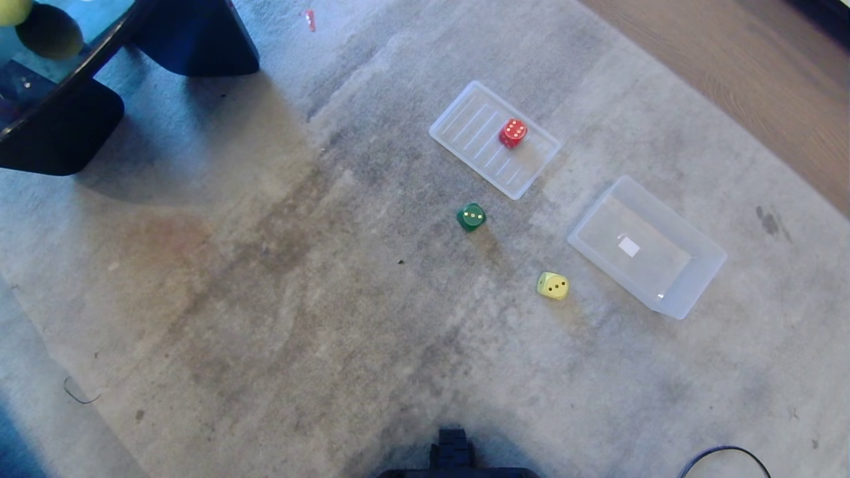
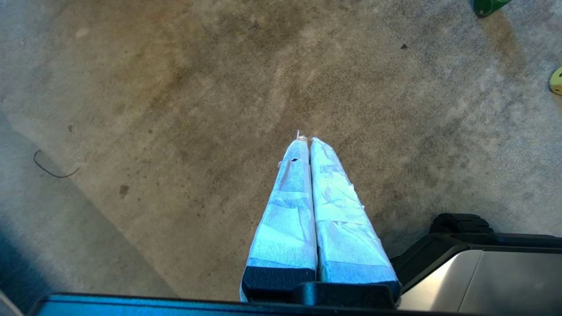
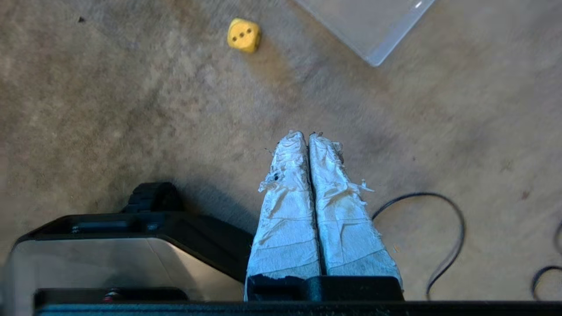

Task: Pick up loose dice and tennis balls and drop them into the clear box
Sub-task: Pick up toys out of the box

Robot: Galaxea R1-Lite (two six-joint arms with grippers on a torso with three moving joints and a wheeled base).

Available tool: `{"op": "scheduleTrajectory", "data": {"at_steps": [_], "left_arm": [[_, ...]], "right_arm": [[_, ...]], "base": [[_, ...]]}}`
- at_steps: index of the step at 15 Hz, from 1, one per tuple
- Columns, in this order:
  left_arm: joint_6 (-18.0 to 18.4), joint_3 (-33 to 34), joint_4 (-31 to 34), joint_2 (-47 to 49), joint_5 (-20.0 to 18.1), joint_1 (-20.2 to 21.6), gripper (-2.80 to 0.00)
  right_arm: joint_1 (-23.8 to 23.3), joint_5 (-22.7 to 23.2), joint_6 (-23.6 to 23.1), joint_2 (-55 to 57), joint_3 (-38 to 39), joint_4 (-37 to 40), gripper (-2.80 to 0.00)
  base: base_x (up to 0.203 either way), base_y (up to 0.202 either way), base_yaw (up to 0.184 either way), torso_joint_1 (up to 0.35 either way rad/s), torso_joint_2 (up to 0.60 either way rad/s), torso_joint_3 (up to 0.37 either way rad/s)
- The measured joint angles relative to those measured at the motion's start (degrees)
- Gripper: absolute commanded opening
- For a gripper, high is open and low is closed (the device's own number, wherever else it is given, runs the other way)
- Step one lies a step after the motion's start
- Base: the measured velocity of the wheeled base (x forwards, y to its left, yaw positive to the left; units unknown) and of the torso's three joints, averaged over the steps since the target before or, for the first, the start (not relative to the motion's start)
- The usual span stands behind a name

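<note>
1. Scene: carpet floor. Clear box point(image 1: 647, 247) sits empty at the robot's right-front, long axis on a diagonal. Yellow die point(image 1: 552, 285) lies loose just beside the box's near-left side, not touching it. Green die point(image 1: 471, 216) is further left, between the yellow die and the ribbed tray point(image 1: 465, 126). Red die point(image 1: 512, 133) rests on that tray.
2. Not confirmed: beige die not in view. One yellow-green round obj at the far-left top corner could be a tennis ball point(image 1: 12, 9); cannot say for sure.
3. Right gripper point(image 3: 307, 136): taped fingers pressed together, nothing held, above bare carpet w/ the yellow die ahead of it.
4. Left gripper point(image 2: 306, 140): closed likewise, empty, over bare carpet.
5. Step in hand, by judgement: right arm reaching for the yellow die, the nearest target.
6. Recommendation: spread the fingers wide before descent; straddle two flat faces, not corners; close firm, since rounded edges may slip.
7. Risk: black cable point(image 3: 443, 232) lies near the right gripper; keep clear of it.
</note>
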Motion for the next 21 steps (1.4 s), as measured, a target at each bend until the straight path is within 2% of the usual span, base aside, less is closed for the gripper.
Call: {"op": "scheduleTrajectory", "data": {"at_steps": [6,11,12,15,19,21], "left_arm": [[-0.1,0.0,0.0,0.0,0.0,0.0,-2.80],[-0.1,0.0,0.0,0.0,0.0,0.0,-2.80],[-0.1,0.0,0.0,0.0,0.0,0.0,-2.80],[-0.1,0.0,0.0,0.0,0.0,0.0,-2.80],[-0.1,0.0,0.0,0.0,0.0,0.0,-2.80],[-0.1,0.0,0.0,0.0,0.0,0.0,-2.80]], "right_arm": [[1.9,-1.4,7.4,32.2,-2.8,-20.6,-2.80],[2.6,-1.1,9.9,58.5,-6.5,-36.8,-2.80],[2.6,-1.0,10.0,62.6,-7.7,-40.1,0.00],[2.2,-0.3,10.1,73.7,-12.4,-46.2,0.00],[3.2,1.7,4.8,83.8,-19.0,-47.3,0.00],[4.1,3.0,4.5,87.1,-20.6,-47.5,0.00]], "base": [[0.000,0.000,0.000,0.000,0.00,0.000],[0.000,0.000,0.000,0.000,0.00,0.000],[0.000,0.000,0.000,0.000,0.00,0.000],[0.000,0.000,0.000,0.000,0.00,0.000],[0.000,0.000,0.000,0.000,0.00,0.000],[0.000,0.000,0.000,0.000,0.00,0.000]]}}
